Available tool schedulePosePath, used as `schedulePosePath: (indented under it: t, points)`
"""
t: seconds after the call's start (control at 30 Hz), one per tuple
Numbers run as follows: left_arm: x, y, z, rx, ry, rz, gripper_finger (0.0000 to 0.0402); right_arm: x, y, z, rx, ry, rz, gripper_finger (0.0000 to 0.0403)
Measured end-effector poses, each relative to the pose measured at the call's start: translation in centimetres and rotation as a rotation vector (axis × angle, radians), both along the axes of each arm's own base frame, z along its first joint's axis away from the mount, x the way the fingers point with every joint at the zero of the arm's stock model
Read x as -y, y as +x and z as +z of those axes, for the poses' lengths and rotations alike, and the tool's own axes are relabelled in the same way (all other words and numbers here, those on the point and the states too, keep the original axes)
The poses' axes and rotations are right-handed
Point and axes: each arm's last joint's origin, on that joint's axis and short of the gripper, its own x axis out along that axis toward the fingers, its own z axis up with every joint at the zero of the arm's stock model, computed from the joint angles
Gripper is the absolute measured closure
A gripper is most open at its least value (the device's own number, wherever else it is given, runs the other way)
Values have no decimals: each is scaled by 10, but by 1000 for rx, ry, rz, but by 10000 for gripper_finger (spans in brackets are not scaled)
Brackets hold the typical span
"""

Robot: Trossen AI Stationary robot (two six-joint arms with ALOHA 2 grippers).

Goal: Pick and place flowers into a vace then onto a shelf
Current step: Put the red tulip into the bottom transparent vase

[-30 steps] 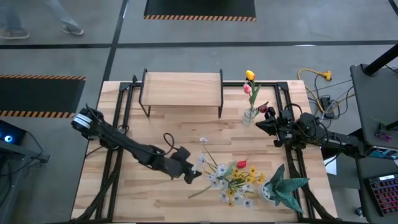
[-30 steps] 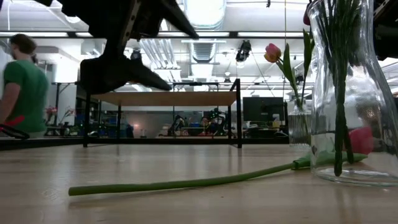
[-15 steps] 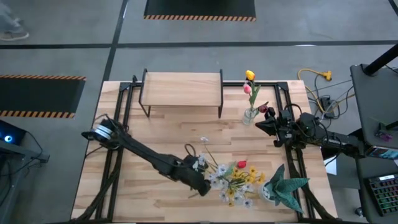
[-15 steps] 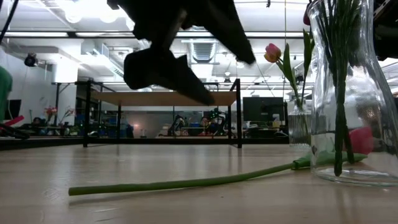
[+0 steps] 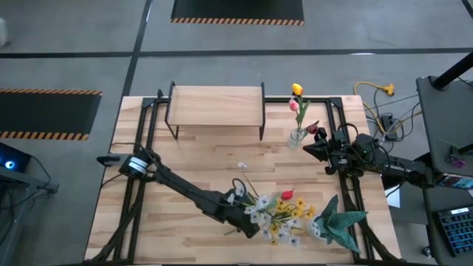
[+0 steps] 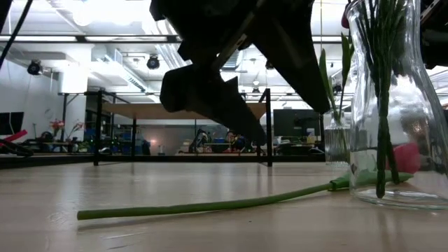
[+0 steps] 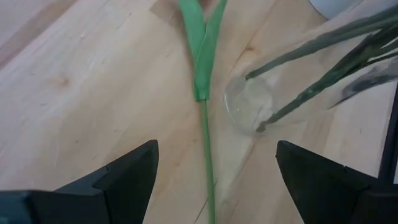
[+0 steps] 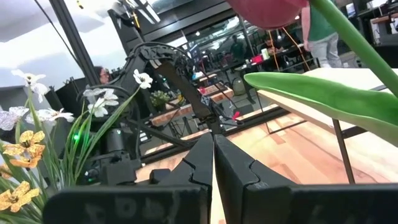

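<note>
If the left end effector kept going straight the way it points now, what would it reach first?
Most likely the loose green stem lying on the table, centred between the open left end effector fingers. The glass vase sits just beside that line; depth is unclear.

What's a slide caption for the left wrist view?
Open left gripper poised over a loose green flower stem on the wooden table, beside a glass vase.

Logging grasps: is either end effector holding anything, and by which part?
Nothing is held. The left end effector is open above the loose stem lying on the table; the right end effector is shut, empty.
</note>
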Motion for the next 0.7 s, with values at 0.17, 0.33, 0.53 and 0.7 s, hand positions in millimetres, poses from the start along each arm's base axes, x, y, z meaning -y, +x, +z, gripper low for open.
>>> schedulePosePath:
  t: [0.17,0.33,0.53,0.7]
  points:
    - [0,-5,-10,-31,11,1,94,0,0,0,-3,1,0,394]
    - [0,-4,-13,12,-10,1,94,0,0,0,-4,0,0,394]
    - [3,-2,-18,70,-19,-23,94,0,0,0,-4,-3,-1,394]
    - [1,-7,-29,41,-10,-18,94,0,0,0,-4,-17,-4,394]
